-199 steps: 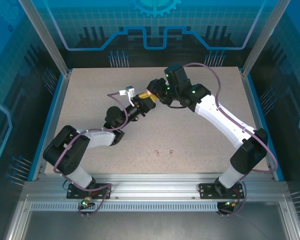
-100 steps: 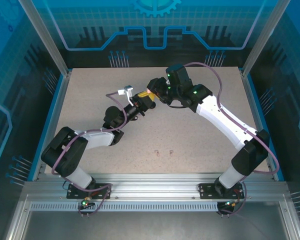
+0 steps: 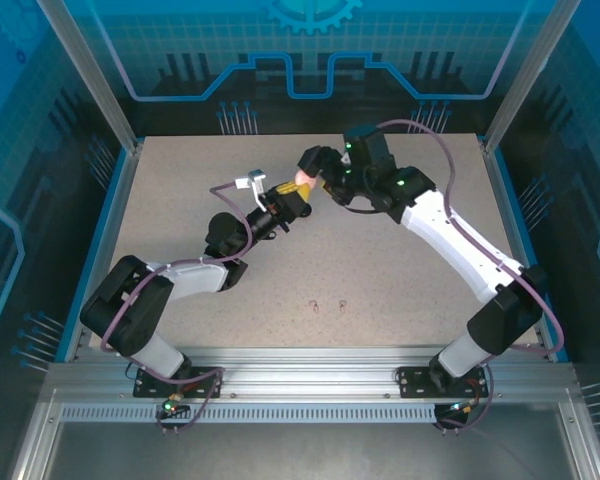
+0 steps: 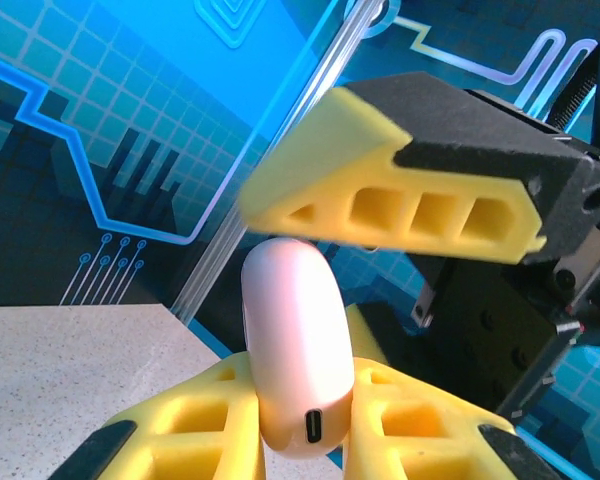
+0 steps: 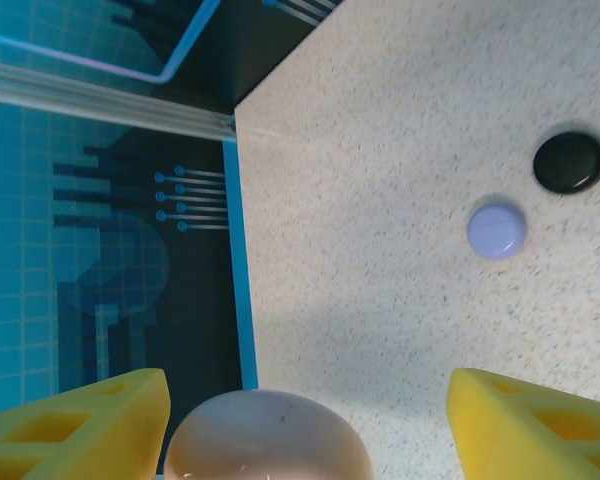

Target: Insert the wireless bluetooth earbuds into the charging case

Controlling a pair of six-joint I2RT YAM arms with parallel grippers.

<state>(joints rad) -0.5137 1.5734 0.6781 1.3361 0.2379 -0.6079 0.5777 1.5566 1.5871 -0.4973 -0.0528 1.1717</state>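
Left end effector (image 4: 300, 425) clamped on pink case (image 4: 295, 340); right end effector (image 5: 308, 420) gapes empty astride its top; I'd steady the case, centre, then close.

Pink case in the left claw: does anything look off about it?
Nothing looks damaged or askew. The pink case is pinched in the left claw, with its charging port toward the wrist camera. The right claw straddles it, open.
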